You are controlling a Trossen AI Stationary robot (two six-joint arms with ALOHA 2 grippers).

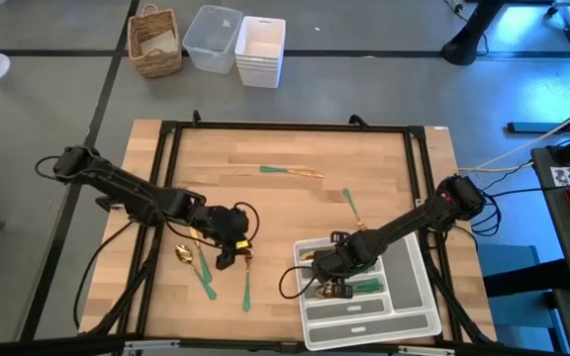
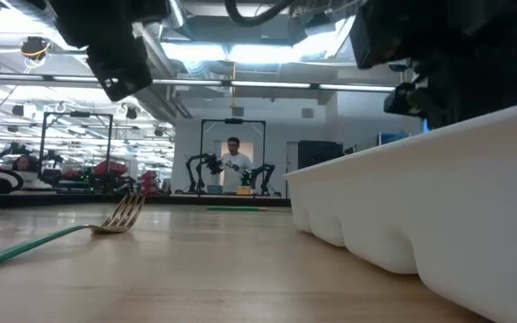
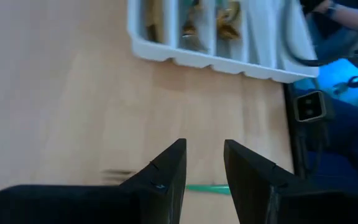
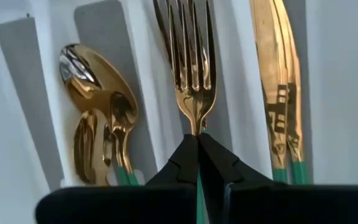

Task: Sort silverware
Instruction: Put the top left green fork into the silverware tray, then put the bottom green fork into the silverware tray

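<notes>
While the right pincer point(image 4: 197, 146) is pressed together on the neck of a fork point(image 4: 188, 59), the main risk, as I judge it, is a bad release: the fork hangs over the middle slot of the white tray point(image 1: 419, 297), with spoons point(image 4: 98, 106) in the slot on one side and knives point(image 4: 281, 81) on the other, and a thin divider wall runs close to its tines. If the fingers part while the fork is tilted or off-centre, it could come to rest across a wall or slide in among the wrong kind. The grip itself is narrow, right where the gold head meets the green handle, so the fork could also swivel between the pads. In the high view this pincer point(image 1: 327, 265) sits at the tray's left end, over the filled slots. The left pincer point(image 3: 204, 165) stands spread, holding nothing, above bare table point(image 1: 285, 213); a green handle point(image 3: 207, 188) lies just beyond its fingertips, and it could nudge that piece rather than straddle it if it comes down off-line. In the high view it point(image 1: 228, 259) hovers among the loose silverware at the table's left front: a spoon point(image 1: 183, 254) and two green-handled pieces point(image 1: 247, 287) lie near it. Farther back, two more pieces point(image 1: 290, 171) lie outside the tray, unsorted.
</notes>
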